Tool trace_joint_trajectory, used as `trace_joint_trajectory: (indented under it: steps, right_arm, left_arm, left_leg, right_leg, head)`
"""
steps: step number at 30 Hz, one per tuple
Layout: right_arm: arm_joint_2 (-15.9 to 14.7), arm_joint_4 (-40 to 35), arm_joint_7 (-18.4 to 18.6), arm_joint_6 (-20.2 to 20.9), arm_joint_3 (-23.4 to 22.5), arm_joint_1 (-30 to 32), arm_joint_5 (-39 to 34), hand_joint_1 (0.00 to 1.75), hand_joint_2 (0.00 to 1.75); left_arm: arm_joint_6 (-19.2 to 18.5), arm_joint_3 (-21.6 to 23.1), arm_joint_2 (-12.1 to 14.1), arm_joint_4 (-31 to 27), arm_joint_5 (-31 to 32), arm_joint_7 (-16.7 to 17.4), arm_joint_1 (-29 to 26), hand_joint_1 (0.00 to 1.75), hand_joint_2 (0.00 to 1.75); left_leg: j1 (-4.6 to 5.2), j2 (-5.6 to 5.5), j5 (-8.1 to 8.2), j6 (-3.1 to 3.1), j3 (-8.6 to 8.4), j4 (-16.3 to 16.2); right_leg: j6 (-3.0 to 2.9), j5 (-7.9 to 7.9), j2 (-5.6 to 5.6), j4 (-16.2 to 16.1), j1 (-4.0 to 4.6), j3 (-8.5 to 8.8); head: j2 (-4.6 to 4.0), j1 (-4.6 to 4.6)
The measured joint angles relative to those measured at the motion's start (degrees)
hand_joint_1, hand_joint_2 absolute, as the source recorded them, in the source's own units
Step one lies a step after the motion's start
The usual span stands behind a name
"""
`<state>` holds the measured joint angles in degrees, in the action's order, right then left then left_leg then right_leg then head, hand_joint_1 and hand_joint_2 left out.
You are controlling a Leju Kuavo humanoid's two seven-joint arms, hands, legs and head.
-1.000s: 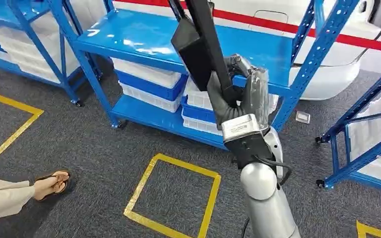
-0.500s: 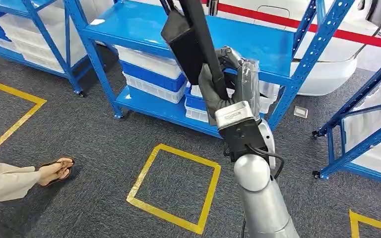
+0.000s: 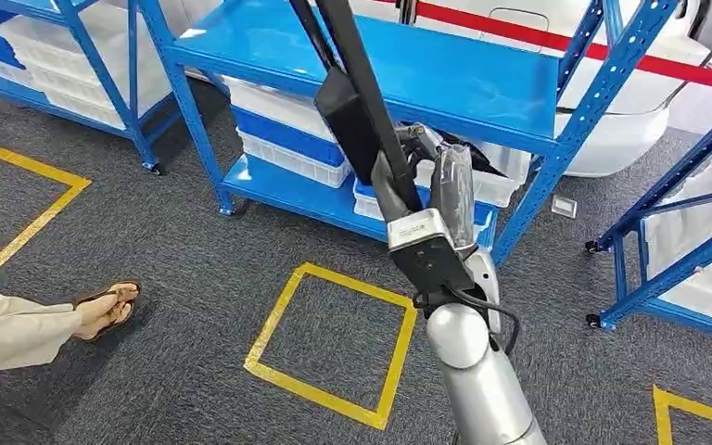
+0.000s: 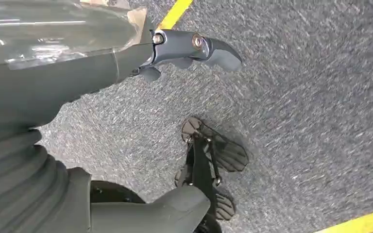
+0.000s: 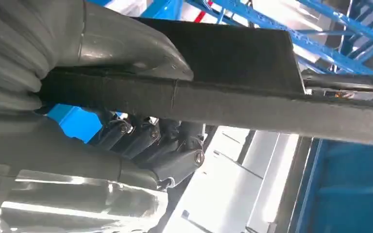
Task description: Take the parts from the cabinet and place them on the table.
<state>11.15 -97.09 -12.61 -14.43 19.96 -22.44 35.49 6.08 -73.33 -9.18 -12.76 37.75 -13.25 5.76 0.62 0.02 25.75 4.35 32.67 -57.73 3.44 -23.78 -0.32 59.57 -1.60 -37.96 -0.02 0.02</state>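
From up high we see our right hand (image 3: 426,190) lifted in front of us, its fingers wrapped around a long black part (image 3: 357,102) that sticks up and away toward the top of the picture. The part has a thin bar and a wider flat black piece beside it. Behind it stands a blue rack (image 3: 445,79) with white and blue bins (image 3: 287,139) on its low shelf. On the grey carpet (image 3: 195,269) below there is a yellow tape square (image 3: 334,343), and a person's foot in a sandal (image 3: 107,311) is at the left side. In the left wrist view our left hand (image 4: 77,73) hangs over the carpet with nothing in it; its fingers (image 4: 199,48) are a bit curled and apart from the thumb (image 4: 175,208). In the right wrist view the thumb (image 5: 126,43) presses on one side of the black part (image 5: 223,107) and the dark fingers (image 5: 165,145) curl around the other side, so the part is held tight. The blue rack (image 5: 330,53) is behind.
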Motion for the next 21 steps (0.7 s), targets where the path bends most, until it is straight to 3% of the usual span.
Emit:
trace_joint_trajectory:
  steps: [2, 4, 5, 7, 8, 9, 10, 12, 13, 14, 15, 16, 18, 19, 20, 21]
  right_arm:
    - [-0.18, 0.31, -0.20, -0.07, -0.11, 0.20, 0.02, 1.75, 1.75]
    - [-0.37, 0.40, -0.81, -0.11, -0.11, 0.40, 0.87, 1.75, 1.75]
    - [-0.33, 0.00, 0.03, 0.40, -0.11, 0.22, 1.45, 1.75, 1.75]
    - [-0.20, -1.60, 1.64, 1.18, -0.09, -0.19, 2.21, 1.75, 1.75]
    - [-0.06, -2.34, 1.81, 1.22, -0.09, -0.39, 2.47, 1.75, 1.75]
    - [0.02, -2.97, 2.07, 1.22, -0.09, -0.60, 2.62, 1.75, 1.75]
    - [0.18, -3.51, 2.23, 1.22, -0.09, -0.71, 2.71, 1.75, 1.75]
    - [0.22, -4.28, 2.43, 1.16, -0.13, -0.59, 2.89, 1.75, 1.75]
    - [0.22, -4.63, 2.51, 1.09, -0.13, -0.51, 2.97, 1.75, 1.75]
    - [0.26, -5.00, 2.51, 1.03, -0.15, -0.37, 3.08, 1.75, 1.75]
    - [0.26, -5.25, 2.51, 1.01, -0.18, -0.33, 3.24, 1.75, 1.75]
    - [0.31, -5.59, 2.51, 0.92, -0.18, -0.24, 3.39, 1.75, 1.75]
    - [0.31, -6.12, 2.51, 0.77, -0.35, 0.47, 3.65, 1.75, 1.75]
    - [0.28, -6.25, 2.51, 0.72, -0.50, 0.96, 3.76, 1.75, 1.75]
    - [0.28, -6.38, 2.56, 0.72, -0.61, 1.35, 4.00, 1.75, 1.75]
    - [0.28, -6.56, 2.58, 0.68, -0.83, 1.64, 4.15, 1.75, 1.75]
  left_arm:
    - [-0.09, 0.00, 0.02, -0.02, -0.02, -0.18, -0.01, 0.00, 1.75]
    - [-2.66, -0.02, 0.02, -0.02, -0.61, -3.03, -0.06, 0.00, 1.75]
    - [-3.50, -0.02, 0.02, -0.02, -0.66, -3.92, -0.02, 0.00, 1.75]
    - [-4.00, 0.00, 0.02, -0.02, -0.66, -4.28, 0.34, 0.00, 1.75]
    - [-4.15, 0.00, 0.02, -0.02, -0.66, -4.28, 0.48, 0.00, 1.75]
    - [-4.20, 0.00, -0.18, 0.02, -0.63, -4.28, 0.60, 0.00, 1.75]
    - [-4.20, 0.00, -0.17, 0.02, -0.59, -4.35, 0.70, 0.00, 1.75]
    - [-4.20, 0.02, -0.18, 0.02, -0.35, -4.28, 0.57, 0.00, 1.75]
    - [-4.20, 0.04, -0.17, 0.02, -0.20, -4.26, 0.49, 0.00, 1.75]
    - [-4.20, 0.04, 0.19, -0.09, -0.11, -4.24, 0.47, 0.00, 1.75]
    - [-4.22, 0.07, 0.15, -0.07, 0.07, -4.24, 0.46, 0.00, 1.75]
    - [-4.22, 0.09, 0.15, -0.07, 0.15, -4.09, 0.51, 0.00, 1.75]
    - [-4.20, 0.13, 0.15, -0.07, 0.64, -3.61, 0.50, 0.00, 1.75]
    - [-4.20, 0.15, 0.15, -0.04, 0.85, -3.28, 0.42, 0.00, 1.75]
    - [-4.20, 0.20, 0.13, -0.04, 0.96, -2.84, 0.39, 0.00, 1.75]
    - [-4.20, 0.26, 0.15, -0.04, 1.22, -2.52, 0.38, 0.00, 1.75]
  left_leg:
    - [0.16, -0.06, -0.28, 0.36, 0.56, -0.03]
    - [0.41, -0.39, -0.64, 0.39, 1.12, -0.10]
    - [0.55, -0.68, -0.80, 0.37, 1.33, -0.11]
    - [0.73, -1.57, -1.04, 0.17, 1.37, -0.11]
    - [0.77, -1.96, -1.10, 0.08, 1.30, -0.10]
    - [0.82, -2.16, -1.21, -0.13, 1.39, -0.13]
    - [0.88, -2.38, -1.35, -0.43, 1.65, -0.21]
    - [0.53, -2.58, -1.68, -1.01, 1.80, -0.07]
    - [0.55, -2.84, -1.82, -1.31, 1.88, 0.02]
    - [0.50, -2.86, -1.42, -1.51, 2.13, -0.43]
    - [0.57, -2.07, -0.12, -2.12, 2.71, -1.83]
    - [0.17, -1.39, 2.34, -2.67, 4.39, -5.38]
    - [-0.83, -0.82, 6.38, -3.75, 8.46, -14.34]
    - [-1.35, -0.65, 7.06, -4.31, 9.91, -17.45]
    - [-1.80, -0.38, 6.38, -4.70, 9.75, -17.26]
    - [-2.32, -0.01, 4.58, -5.19, 8.28, -14.50]
  right_leg:
    - [-0.93, -4.75, 0.01, 9.64, 0.00, -3.82]
    - [-1.05, -7.03, 0.07, 16.14, 0.41, -6.00]
    - [-0.90, -6.77, 0.11, 15.17, 0.66, -5.05]
    - [-0.89, -4.17, 0.54, 6.18, 1.45, 1.09]
    - [-1.25, -2.81, 1.48, 0.73, 1.86, 4.46]
    - [-2.22, -3.28, 2.46, -2.27, 2.19, 5.72]
    - [-2.59, -2.78, 1.80, -2.48, 2.19, 6.31]
    - [-3.16, -2.50, 1.53, -2.45, 2.53, 6.08]
    - [-3.53, -2.24, 1.26, -2.77, 2.33, 6.11]
    - [-3.98, -1.67, 0.70, -3.72, 0.69, 6.52]
    - [-4.17, -1.52, 0.43, -3.94, 1.09, 6.62]
    - [-4.59, -1.40, 0.05, -3.91, 1.04, 6.56]
    - [-4.61, -1.39, -0.69, -3.88, 1.10, 6.39]
    - [-4.58, -1.38, -1.13, -3.77, 1.08, 6.25]
    - [-4.56, -1.39, -1.55, -3.68, 1.02, 6.20]
    - [-4.53, -1.41, -1.95, -3.52, 0.87, 6.11]
  head:
    - [0.00, 0.11]
    - [0.00, 0.18]
    - [0.00, 0.18]
    - [0.02, 0.20]
    - [0.00, 0.20]
    - [0.00, 0.09]
    - [0.02, 0.20]
    - [0.00, 0.18]
    - [0.00, 0.16]
    - [0.00, 0.22]
    - [0.00, 0.15]
    - [0.00, -0.43]
    - [0.00, -0.35]
    - [0.00, -0.48]
    - [0.02, -0.43]
    - [0.00, -0.46]
